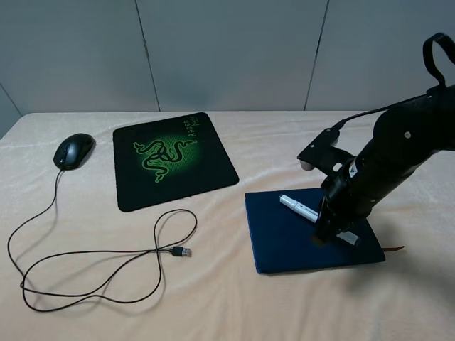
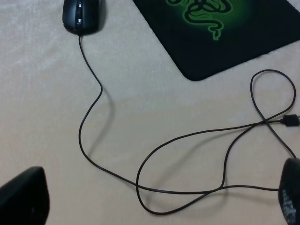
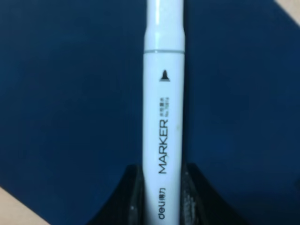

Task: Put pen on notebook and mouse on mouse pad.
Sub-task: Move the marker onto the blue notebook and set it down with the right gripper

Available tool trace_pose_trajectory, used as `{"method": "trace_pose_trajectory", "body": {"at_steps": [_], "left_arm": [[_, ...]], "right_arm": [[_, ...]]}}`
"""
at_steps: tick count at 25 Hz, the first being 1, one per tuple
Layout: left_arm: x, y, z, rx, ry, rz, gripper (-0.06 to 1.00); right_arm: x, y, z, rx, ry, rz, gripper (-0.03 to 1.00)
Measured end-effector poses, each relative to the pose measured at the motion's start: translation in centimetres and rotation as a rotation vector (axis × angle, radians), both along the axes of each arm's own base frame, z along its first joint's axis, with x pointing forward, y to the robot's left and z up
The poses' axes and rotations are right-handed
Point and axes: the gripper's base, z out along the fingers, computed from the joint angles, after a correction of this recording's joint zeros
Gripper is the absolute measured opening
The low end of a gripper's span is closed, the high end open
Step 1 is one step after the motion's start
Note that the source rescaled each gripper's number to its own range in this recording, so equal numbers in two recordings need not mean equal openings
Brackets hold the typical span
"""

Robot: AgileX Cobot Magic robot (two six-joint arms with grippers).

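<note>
tablecloth [image 1: 227, 305]; pen [image 1: 297, 207] partly behind right gripper [image 1: 330, 231]

From my end this looks like a robotics test room set up as an office desk. The surface [image 1: 234, 305] is draped in a cream cloth and backed by bare grey wall panels [image 1: 227, 50]. Laid out on it are desk goods: a mouse pad [image 1: 174, 160], a wired mouse [image 1: 74, 150], a notebook [image 1: 284, 245] and a pen [image 1: 298, 207], with a black robot arm [image 1: 398, 142] reaching over them.
</note>
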Motion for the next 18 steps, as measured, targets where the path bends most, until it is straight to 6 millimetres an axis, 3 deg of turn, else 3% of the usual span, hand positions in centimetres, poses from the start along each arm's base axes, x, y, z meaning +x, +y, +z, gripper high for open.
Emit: {"method": "trace_pose_trajectory", "body": {"at_steps": [16, 18], "left_arm": [[0.00, 0.00, 0.00, 0.000, 0.000, 0.000, 0.96], [0.00, 0.00, 0.00, 0.000, 0.000, 0.000, 0.96]], "right_arm": [[-0.02, -0.07, -0.36, 0.016, -0.050, 0.008, 0.01], [-0.02, -0.07, -0.36, 0.016, -0.050, 0.008, 0.09]]}}
